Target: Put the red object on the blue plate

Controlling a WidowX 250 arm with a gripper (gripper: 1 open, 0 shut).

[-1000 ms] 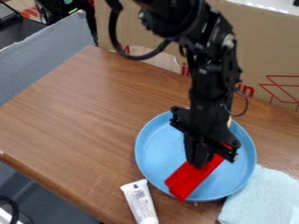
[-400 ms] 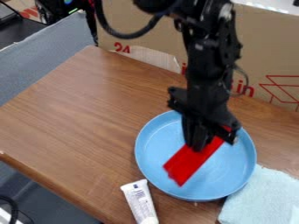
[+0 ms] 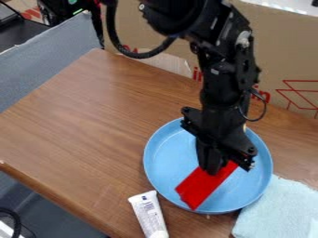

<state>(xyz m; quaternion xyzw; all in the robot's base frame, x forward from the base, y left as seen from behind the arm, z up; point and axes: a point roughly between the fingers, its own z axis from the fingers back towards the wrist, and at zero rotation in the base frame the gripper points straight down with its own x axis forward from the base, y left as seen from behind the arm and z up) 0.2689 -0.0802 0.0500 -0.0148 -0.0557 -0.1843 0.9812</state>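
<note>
From my remote station I am watching the black robot arm reaching down from the upper centre of the frame, its gripper (image 3: 218, 165) pointing straight down into the large round light-blue plate with a raised rim (image 3: 165, 158) at lower right. The jaws are closing tightly on the upper end of the bright red, long, narrow plastic bar (image 3: 204, 187), which is slanting down and to the left, its lower end lying toward the plate's near rim.

Compared with the picture a moment ago, the bar is sitting slightly lower and further right in the frame, back close to where it lay a second ago, and the arm's upper links are leaning a little differently above it. The plate itself is staying where it was.

Around the plate, a white squeeze tube with dark print (image 3: 151, 215) is lying on the brown wooden table (image 3: 87, 112) just beside the plate's lower left edge, unmoved. A pale teal cloth (image 3: 284, 214) is filling the lower right corner, touching or nearly touching the plate's rim. A cardboard box with red lettering (image 3: 284, 46) is standing behind the arm at upper right, with a red line drawing printed on it (image 3: 298, 96) at the right edge.
</note>
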